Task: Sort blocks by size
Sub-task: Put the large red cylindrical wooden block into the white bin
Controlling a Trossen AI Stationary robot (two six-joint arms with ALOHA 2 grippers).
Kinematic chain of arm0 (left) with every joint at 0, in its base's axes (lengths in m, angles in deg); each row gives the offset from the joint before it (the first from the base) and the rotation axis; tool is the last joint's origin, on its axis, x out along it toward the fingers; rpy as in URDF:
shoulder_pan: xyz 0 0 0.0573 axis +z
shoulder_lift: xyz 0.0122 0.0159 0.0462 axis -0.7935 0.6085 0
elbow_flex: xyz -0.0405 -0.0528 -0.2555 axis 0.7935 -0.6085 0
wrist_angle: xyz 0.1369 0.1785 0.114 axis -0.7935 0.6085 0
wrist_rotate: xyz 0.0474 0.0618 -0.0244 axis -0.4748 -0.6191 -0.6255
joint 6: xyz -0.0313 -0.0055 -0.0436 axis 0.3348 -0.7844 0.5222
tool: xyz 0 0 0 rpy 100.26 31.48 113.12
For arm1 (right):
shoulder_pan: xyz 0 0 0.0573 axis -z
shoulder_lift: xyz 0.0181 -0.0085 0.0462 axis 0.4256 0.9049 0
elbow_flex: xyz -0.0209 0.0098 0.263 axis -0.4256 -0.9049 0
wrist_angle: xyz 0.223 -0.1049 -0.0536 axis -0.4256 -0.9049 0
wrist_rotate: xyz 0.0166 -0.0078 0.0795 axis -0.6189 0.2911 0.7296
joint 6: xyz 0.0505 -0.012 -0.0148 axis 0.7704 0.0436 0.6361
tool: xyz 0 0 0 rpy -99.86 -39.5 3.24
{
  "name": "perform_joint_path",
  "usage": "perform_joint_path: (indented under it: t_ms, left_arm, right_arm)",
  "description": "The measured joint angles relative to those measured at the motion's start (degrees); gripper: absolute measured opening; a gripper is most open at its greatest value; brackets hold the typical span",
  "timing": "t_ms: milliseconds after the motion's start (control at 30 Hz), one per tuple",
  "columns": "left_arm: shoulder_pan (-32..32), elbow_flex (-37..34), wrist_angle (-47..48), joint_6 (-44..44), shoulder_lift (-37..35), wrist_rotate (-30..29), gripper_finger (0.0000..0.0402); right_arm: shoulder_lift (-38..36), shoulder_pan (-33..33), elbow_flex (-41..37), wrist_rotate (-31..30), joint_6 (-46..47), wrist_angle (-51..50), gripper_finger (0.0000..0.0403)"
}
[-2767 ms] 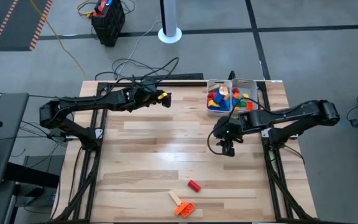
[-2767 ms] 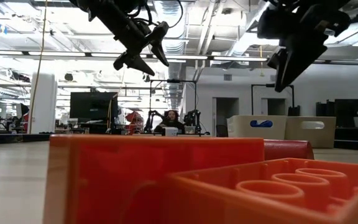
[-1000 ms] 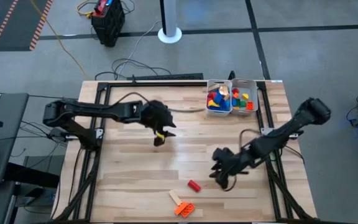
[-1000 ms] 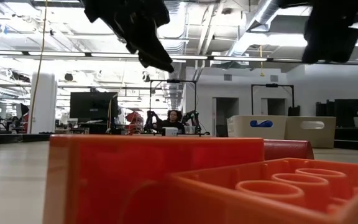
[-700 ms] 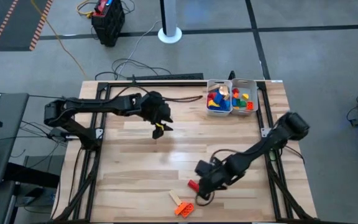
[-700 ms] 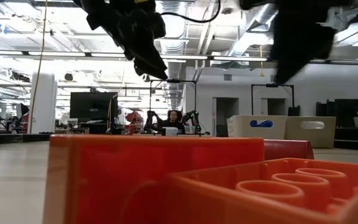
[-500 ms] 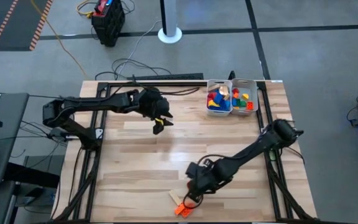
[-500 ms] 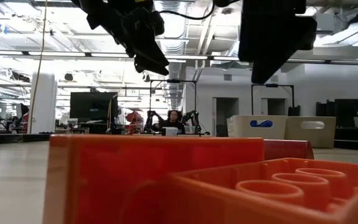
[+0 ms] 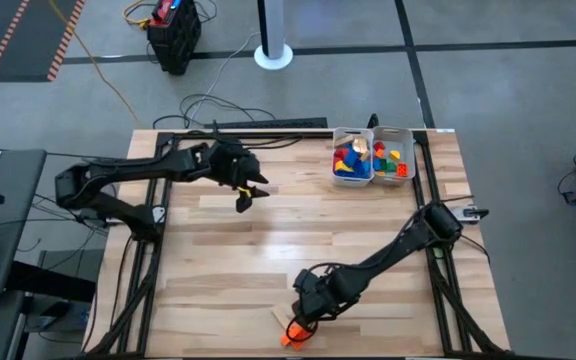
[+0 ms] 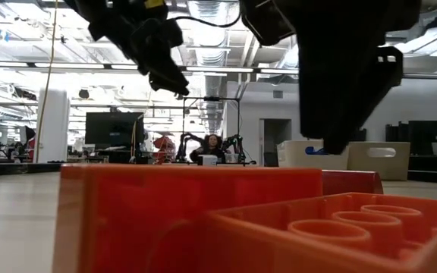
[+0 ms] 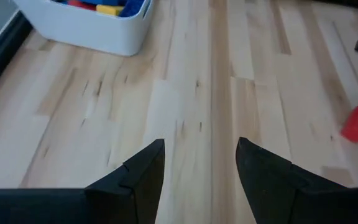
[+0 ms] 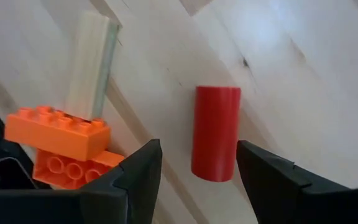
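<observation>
The counter (image 9: 218, 260) is pale wood with grain streaks; the cylinder (image 12: 215, 132) is red. Two studded bricks (image 12: 59, 132) are orange; the bar (image 12: 92, 62) is pale; the trays (image 9: 373, 156) are white.

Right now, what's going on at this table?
Block sorting. The right hand is open just above a red cylinder lying near the table's front edge, beside orange bricks and a pale wooden bar; nothing is gripped yet. The left hand hangs open and empty mid-table. Two white trays at the back hold mixed blocks.

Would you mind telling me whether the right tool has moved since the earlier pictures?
Yes. The right tool has travelled away from the white trays to the table's near edge, over the red cylinder.
</observation>
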Motion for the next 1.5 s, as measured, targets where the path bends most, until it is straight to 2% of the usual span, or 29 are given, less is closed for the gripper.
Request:
perform_joint_path:
  t_ms: [267, 533, 667, 900, 1100, 1233, 1500]
  left_arm:
    - [2.2, -6.6, 0.1, -0.6, -6.2, -0.1, 0.0188]
    - [3.0, -10.1, 0.0, 0.4, -7.4, -0.1, 0.0188]
    - [2.9, -10.4, 0.2, 1.3, -7.2, 0.1, 0.0188]
    - [2.9, -10.4, -1.1, 3.3, -7.2, 0.2, 0.0188]
    - [2.9, -10.4, -1.4, 4.3, -7.2, 1.2, 0.0188]
    - [2.9, -10.4, -1.5, 5.1, -7.2, 1.8, 0.0188]
    - [2.9, -10.4, -3.7, 6.9, -7.2, 1.8, 0.0188]
  right_arm:
    - [1.8, -0.1, 0.0, 0.0, -2.4, -0.9, 0.0237]
    - [3.9, 0.5, 0.0, 0.3, -5.7, 0.0, 0.0232]
    - [4.7, 0.9, -0.1, 1.0, -6.7, 1.0, 0.0214]
    - [4.6, 2.1, -2.2, 4.2, -9.8, 5.1, 0.0155]
    - [4.5, 3.6, -2.7, 5.2, -10.7, 4.7, 0.0153]
    - [4.1, 5.7, -2.8, 5.6, -12.1, 2.7, 0.0156]
    - [-0.3, 12.1, -3.1, 3.2, -18.7, -7.9, 0.0153]
